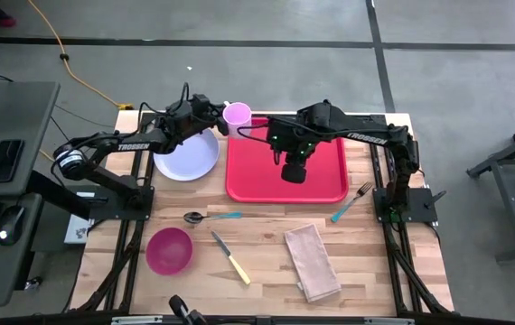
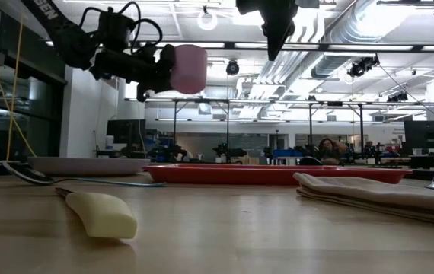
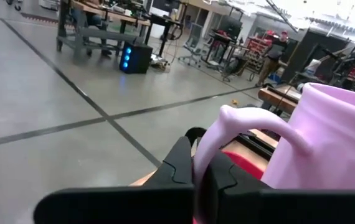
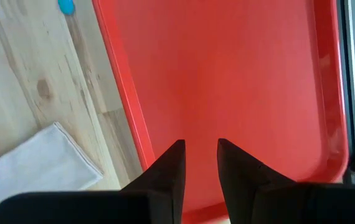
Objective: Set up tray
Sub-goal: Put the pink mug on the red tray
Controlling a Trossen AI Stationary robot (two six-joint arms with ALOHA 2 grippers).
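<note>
Red plastic tray [image 1: 328, 185] lying flat mid-table beside plate [image 1: 185, 155] | left gripper [image 1: 218, 115] pinching pink mug [image 1: 237, 115] by its handle, hovering at tray's corner | right gripper [image 4: 197, 163] hanging over tray, fingers narrowly parted, empty | tray likely light, stiff, slick; rim being best hold.

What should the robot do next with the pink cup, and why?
Probably carry the pink cup a little sideways over the red tray and lower it. The left gripper holds it by the handle, up in the air near the tray's corner, and the tray looks bare. The right gripper hovers over the tray holding nothing.
</note>
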